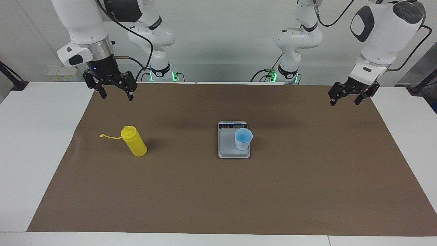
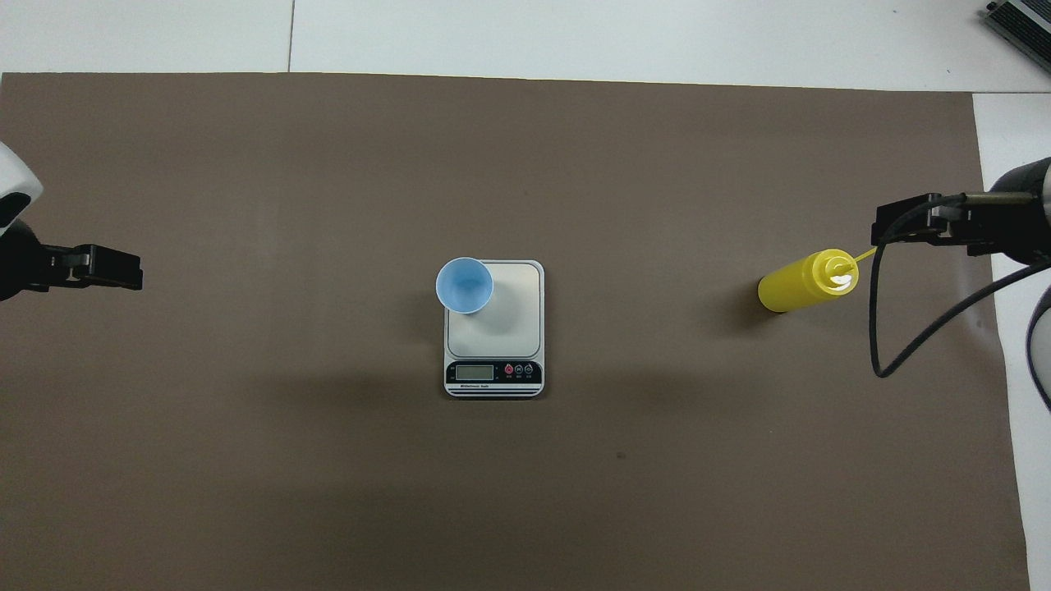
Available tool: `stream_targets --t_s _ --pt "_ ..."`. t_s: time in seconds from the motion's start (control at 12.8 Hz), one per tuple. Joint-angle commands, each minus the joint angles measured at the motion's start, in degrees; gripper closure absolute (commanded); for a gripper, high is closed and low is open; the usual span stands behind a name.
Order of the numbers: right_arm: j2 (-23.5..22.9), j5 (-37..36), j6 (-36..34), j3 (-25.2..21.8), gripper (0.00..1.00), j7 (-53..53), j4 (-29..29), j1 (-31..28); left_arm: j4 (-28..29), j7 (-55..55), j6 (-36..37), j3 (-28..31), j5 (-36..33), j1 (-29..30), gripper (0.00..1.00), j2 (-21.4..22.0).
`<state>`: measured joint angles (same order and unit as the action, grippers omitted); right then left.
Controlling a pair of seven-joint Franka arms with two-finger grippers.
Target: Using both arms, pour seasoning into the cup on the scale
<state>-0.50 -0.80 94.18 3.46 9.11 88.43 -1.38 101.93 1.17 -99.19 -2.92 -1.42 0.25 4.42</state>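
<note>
Facing view: yellow bottle (image 1: 134,141) stands upright on the mat w/ nothing gripping it, toward the right arm's end, right gripper (image 1: 114,90) raised w/ fingers spread, left gripper (image 1: 351,94) spread, waiting, cup (image 1: 243,138) on scale (image 1: 225,143); overhead view: both grippers cut off at the frame's edges, bottle's strap partly hidden.

surface (image 1: 34,153): white, joined panels | brown mat (image 1: 218,191): spread over most of the surface, white margin showing at both ends | wall (image 1: 218,41): plain pale grey, rising above the surface's edge nearest the robots | light: even, soft shadows on the mat
</note>
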Motion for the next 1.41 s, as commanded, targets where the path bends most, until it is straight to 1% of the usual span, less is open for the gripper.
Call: stream_targets --t_s 0.0,0.16,0.39,1.09,1.33 --pt "-1.4 -1.0 -2.5 0.2 0.00 1.4 -2.5 -0.5 1.3 0.3 0.1 0.2 -0.2 -0.1 0.00 1.1" --pt "-1.0 -0.7 -3.9 -0.1 0.00 1.3 -1.7 -0.9 1.3 0.3 0.1 0.2 -0.2 -0.1 0.00 1.2" --pt "-0.3 -0.2 -3.7 -0.5 0.00 1.1 0.0 -2.8 1.3 0.3 0.1 0.2 -0.2 -0.1 0.00 1.1" --pt "0.2 -0.2 -3.8 -0.3 0.00 0.9 -0.1 -2.3 1.3 0.3 0.1 0.2 -0.2 -0.1 0.00 1.1" --pt "2.2 -0.2 -3.8 -0.3 0.00 1.0 3.5 -2.5 1.3 0.3 0.1 0.2 -0.2 -0.1 0.00 1.2"
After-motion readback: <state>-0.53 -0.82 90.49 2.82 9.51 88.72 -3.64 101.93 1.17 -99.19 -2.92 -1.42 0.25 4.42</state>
